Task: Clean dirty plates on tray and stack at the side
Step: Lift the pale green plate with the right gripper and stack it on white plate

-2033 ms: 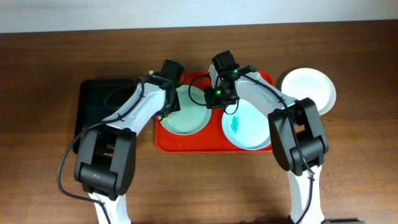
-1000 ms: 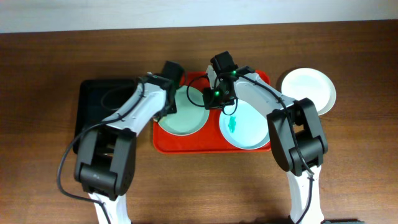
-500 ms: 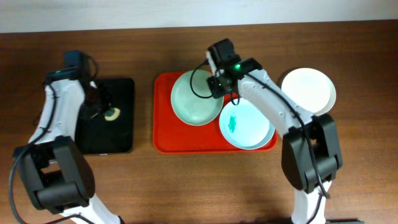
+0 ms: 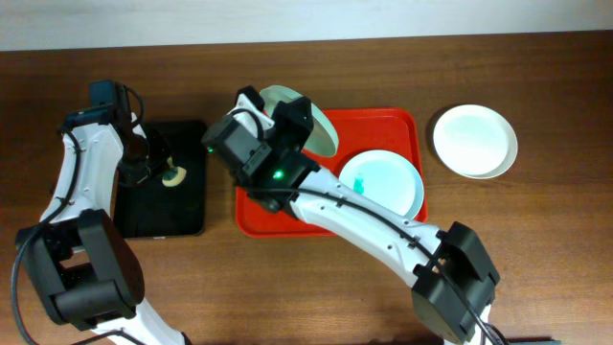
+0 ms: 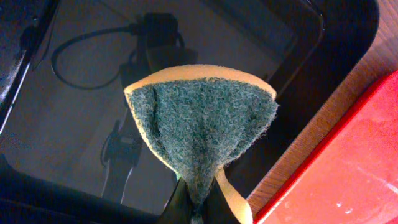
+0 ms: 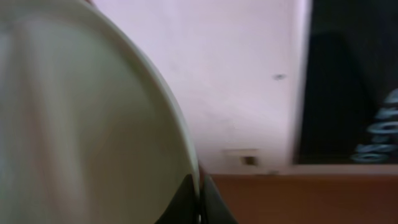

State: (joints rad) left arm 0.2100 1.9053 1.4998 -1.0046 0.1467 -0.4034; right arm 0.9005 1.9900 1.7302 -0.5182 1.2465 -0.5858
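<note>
Grip first: treating the tilted plate (image 4: 305, 107) as stiff, light and glossy, probably slippery where wet and breakable if dropped, so taking it by the thin rim and keeping the pinch firm. Pinching that rim in the right claw (image 6: 200, 196), holding the plate steeply on edge in the air over the far left corner of the red tray (image 4: 326, 222), arm stretching diagonally across the tray. Leaving a smeared plate (image 4: 383, 182) flat in the tray and a clean-looking plate (image 4: 474, 141) out on the desk (image 4: 536, 259). Squeezing a folded sponge (image 5: 202, 124) in the left claw (image 5: 199, 208) above the black tray (image 4: 187, 216).
</note>
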